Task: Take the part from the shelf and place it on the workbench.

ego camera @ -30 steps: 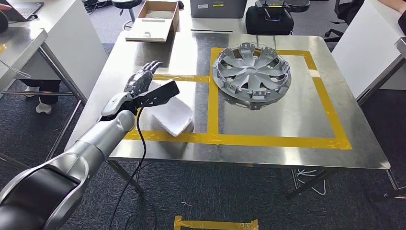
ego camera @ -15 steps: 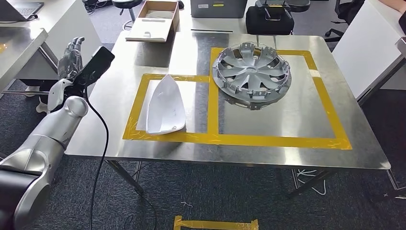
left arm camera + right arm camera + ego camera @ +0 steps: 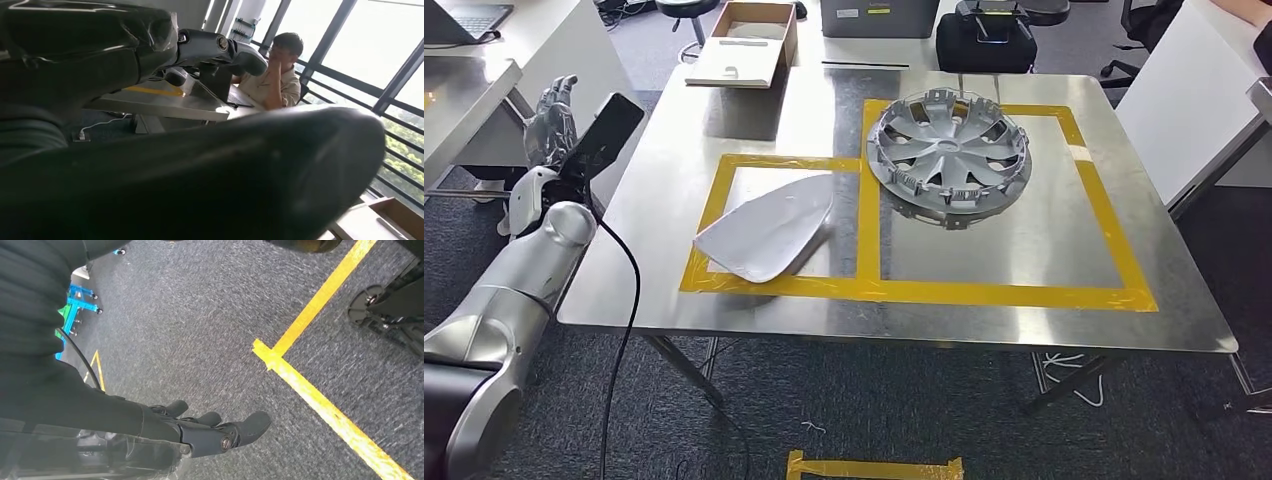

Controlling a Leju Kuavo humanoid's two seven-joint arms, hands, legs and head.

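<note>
Steel workbench [image 3: 1024, 250] fills my head view, brushed and reflective, marked with yellow tape rectangles. I see the white part [image 3: 769, 235], smooth and teardrop-shaped, lying flat in the smaller rectangle, and a silver spoked hubcap [image 3: 949, 155] in the larger. My left hand [image 3: 552, 115] is raised beside the bench's edge, fingers apart, holding nothing. On the right wrist view, my right hand [image 3: 210, 430] hangs relaxed and empty over grey carpet [image 3: 210, 325]. No writing is legible.

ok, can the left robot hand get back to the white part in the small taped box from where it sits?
Probably yes. The left robot hand is raised off the table's left edge, holding nothing. The white part lies flat inside the small taped box, nothing between them; the hubcap sits apart.
</note>
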